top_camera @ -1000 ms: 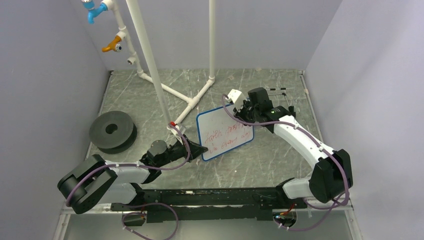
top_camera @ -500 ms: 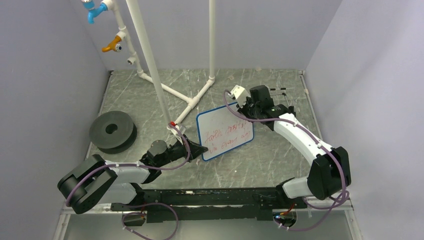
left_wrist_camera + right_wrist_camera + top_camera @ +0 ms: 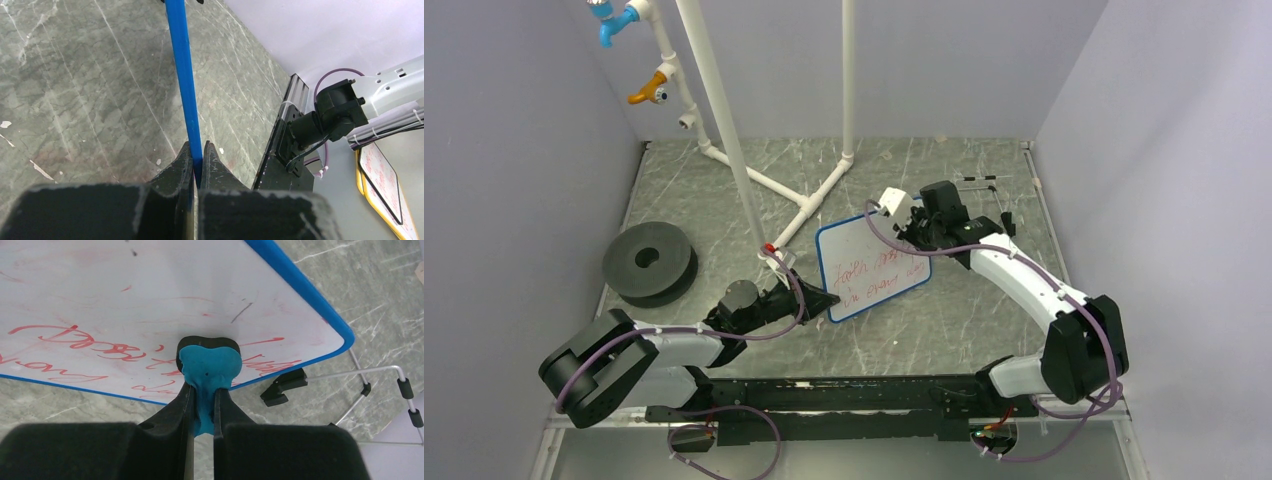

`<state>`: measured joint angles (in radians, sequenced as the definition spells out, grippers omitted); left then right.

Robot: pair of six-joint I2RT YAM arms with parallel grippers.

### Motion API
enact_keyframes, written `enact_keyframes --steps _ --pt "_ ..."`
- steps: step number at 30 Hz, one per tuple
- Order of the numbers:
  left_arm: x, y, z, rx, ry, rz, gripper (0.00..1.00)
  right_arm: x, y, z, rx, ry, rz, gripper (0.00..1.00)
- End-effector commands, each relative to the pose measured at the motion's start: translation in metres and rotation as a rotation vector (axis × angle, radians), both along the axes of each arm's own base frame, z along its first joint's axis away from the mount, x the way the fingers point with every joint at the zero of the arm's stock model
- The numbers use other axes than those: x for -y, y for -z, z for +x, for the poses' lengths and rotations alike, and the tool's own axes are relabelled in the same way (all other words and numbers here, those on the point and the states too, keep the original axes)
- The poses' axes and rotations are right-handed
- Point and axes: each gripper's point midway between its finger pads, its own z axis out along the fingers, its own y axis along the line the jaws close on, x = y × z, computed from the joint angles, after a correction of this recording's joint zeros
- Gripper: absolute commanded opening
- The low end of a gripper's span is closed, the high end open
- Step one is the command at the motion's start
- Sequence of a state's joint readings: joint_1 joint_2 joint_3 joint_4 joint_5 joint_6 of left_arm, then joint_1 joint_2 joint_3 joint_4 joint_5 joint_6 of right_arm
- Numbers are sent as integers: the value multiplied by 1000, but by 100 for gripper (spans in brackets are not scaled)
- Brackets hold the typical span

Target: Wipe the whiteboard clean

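Marble table (image 3: 984, 320) | whiteboard (image 3: 864, 250) long axis left-right | left end effector (image 3: 197, 160) clamps it | right end effector (image 3: 202, 405) grasps eraser (image 3: 207, 365)

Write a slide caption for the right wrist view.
Right end effector holds a teal eraser over the blue-rimmed whiteboard, its red handwriting not yet erased.

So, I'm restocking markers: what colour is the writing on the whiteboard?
Red writing on the whiteboard; clearest in the right wrist view.
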<state>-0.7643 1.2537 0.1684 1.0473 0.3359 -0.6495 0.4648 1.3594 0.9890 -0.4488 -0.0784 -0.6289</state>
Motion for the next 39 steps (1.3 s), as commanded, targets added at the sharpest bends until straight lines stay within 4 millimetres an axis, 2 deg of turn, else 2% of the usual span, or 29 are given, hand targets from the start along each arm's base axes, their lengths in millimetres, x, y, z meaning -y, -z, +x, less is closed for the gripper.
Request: enact_keyframes --steps 1,4,8,12,16,19,21,24,28,30,32,34,39 --pt "15 -37 -24 164 165 -74 0 -8 -35 16 36 23 130 0" --pt "14 -37 -25 161 169 -72 0 15 -53 40 102 125 144 0" --pt "14 -37 -26 164 173 -75 0 24 -35 41 69 137 104 0" --pt "14 -37 -26 168 171 -76 0 25 -7 25 0 88 65 0" --pt "15 -36 -26 169 175 -73 0 6 12 -10 -82 -63 53 0" --pt "16 -37 -26 170 180 -76 0 -9 17 -28 -106 -151 50 0" --pt "16 -37 -27 168 182 -78 0 -17 13 -30 -108 -173 64 0" --pt "16 -36 -27 166 183 -76 0 -20 -4 -16 -75 -132 94 0" --pt "14 -37 -27 169 177 -75 0 -2 -42 27 21 30 152 0" --pt "14 -37 -27 170 176 -75 0 7 -50 39 47 73 147 0" --pt "13 -38 -28 173 174 -73 0 15 -46 42 42 91 125 0" --pt "12 -38 -28 173 173 -70 0 20 -31 37 13 84 91 0" --pt "13 -37 -27 175 173 -68 0 24 15 7 -98 9 21 0"
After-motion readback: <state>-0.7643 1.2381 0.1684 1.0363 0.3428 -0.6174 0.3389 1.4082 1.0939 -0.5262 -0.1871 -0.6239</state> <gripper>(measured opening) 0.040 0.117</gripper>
